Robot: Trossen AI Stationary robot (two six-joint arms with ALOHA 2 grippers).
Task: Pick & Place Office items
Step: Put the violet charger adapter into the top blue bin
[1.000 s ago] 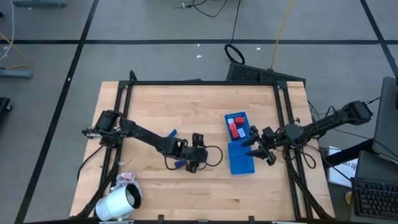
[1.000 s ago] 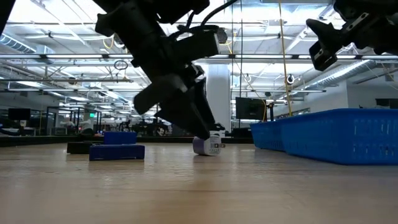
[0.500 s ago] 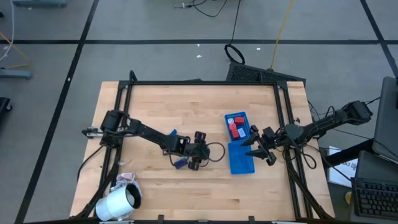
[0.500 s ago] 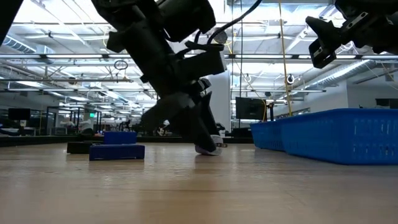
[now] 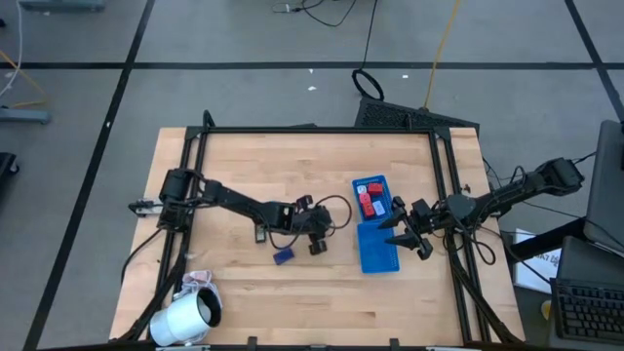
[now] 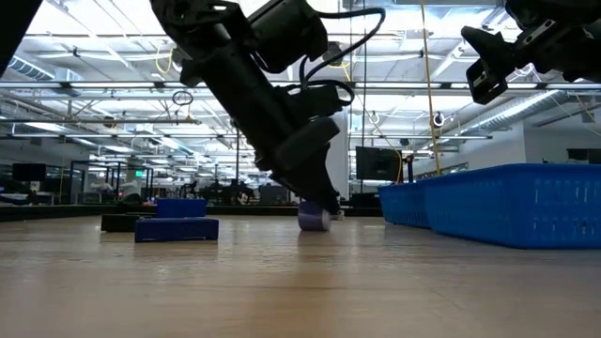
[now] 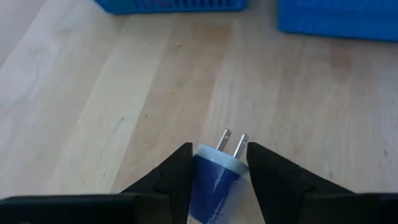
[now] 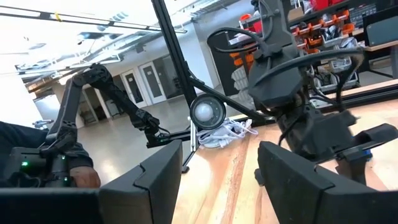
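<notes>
Left gripper (image 7: 217,163) is low over the middle of the desk (image 5: 292,166), near the blue tray (image 5: 377,249). A blue plug adapter (image 7: 214,177) with a pale face and two metal prongs sits directly between its jaws; in the left wrist view both fingers (image 7: 177,171) stand at the adapter's sides, not yet pinching it. In the low view the adapter (image 6: 313,218) is at desk level beneath that gripper (image 6: 319,202).

A small dark blue block (image 5: 284,256) lies on the desk just beside the left arm, outside the jaws. Red pieces (image 5: 368,203) sit in the tray's far compartment.

Right gripper (image 5: 398,230) hangs above the tray, jaws spread, holding nothing.

A big white roll (image 5: 185,317) lies at the desk's near left corner.
</notes>
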